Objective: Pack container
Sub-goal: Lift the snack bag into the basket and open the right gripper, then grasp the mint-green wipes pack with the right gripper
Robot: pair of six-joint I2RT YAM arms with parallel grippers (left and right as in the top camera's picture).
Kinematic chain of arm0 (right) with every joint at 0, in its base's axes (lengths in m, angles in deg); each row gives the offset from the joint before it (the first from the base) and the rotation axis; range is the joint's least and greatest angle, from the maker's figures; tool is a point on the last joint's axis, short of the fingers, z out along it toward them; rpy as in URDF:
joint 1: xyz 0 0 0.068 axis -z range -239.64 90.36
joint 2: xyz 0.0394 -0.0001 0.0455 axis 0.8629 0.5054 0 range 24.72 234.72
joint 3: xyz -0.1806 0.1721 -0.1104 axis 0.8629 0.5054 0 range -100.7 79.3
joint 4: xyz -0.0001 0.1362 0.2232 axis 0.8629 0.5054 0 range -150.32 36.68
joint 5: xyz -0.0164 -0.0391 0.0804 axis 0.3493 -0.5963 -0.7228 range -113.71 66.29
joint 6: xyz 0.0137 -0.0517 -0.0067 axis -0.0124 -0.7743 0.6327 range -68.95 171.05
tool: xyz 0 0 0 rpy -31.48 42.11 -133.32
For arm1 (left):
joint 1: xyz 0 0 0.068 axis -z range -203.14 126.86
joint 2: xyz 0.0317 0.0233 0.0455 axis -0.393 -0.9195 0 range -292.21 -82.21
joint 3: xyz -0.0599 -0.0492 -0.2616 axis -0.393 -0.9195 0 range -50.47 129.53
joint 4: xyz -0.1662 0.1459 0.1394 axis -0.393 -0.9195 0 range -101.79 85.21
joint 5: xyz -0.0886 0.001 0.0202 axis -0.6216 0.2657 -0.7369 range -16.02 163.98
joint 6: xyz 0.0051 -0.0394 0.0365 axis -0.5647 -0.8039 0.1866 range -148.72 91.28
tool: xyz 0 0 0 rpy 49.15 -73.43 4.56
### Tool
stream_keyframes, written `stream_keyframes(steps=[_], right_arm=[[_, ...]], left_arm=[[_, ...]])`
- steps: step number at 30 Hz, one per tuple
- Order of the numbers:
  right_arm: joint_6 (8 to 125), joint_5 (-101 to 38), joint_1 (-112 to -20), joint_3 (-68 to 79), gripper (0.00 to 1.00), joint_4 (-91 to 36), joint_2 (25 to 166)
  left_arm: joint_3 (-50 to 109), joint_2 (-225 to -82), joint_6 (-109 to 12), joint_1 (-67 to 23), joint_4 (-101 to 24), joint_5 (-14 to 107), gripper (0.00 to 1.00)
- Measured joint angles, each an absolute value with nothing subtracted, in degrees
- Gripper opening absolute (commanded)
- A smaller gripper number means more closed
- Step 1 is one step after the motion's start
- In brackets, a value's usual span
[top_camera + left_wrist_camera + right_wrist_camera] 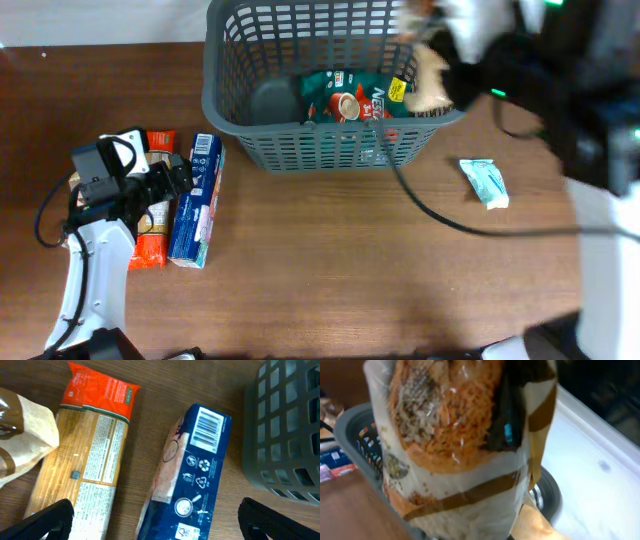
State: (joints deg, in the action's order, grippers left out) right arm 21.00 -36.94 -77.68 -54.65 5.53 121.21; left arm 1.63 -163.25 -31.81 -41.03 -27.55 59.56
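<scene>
Left fingers point(50, 520) wide, empty, beside container point(330, 150). Right fingers point(501, 415) clamp grain packet point(455, 460) over container rim; coffee packet point(345, 103) inside.

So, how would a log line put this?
right gripper: holding grain bag over basket | left gripper: open above blue box | basket: green packet inside

We see soft, even light on the bench point(320, 280), motion blur at two o'clock overhead, and a blurred packet point(460, 450) crowding the right wrist view.
</scene>
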Motion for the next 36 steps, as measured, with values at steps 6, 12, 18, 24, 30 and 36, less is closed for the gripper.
stream_keyframes(steps=[6,12,18,24,30,36], right_arm=[[17.09,-36.33,-78.47,-54.58,0.04,-2.01,139.05],[18.08,-31.74,-78.47,-54.3,0.22,2.8,149.78],[22.93,-24.42,-78.47,-54.54,0.65,7.15,148.93],[26.08,-17.51,-75.63,-54.73,0.64,9.13,134.0],[31.82,-19.54,-50.89,-44.31,0.66,4.17,111.81],[35.85,-27.81,-40.96,-8.29,0.68,-3.85,111.35]], left_arm=[[1.63,-163.25,-31.81,-41.07,-27.55,59.56,0.99],[1.63,-163.25,-31.81,-41.12,-27.53,59.56,0.99],[1.63,-163.25,-31.81,-41.12,-27.57,59.56,0.99],[1.63,-163.25,-31.81,-41.12,-27.51,59.56,0.99],[1.63,-163.25,-31.81,-41.12,-27.51,59.52,0.99],[1.63,-163.27,-31.81,-41.12,-27.51,59.52,0.99]])
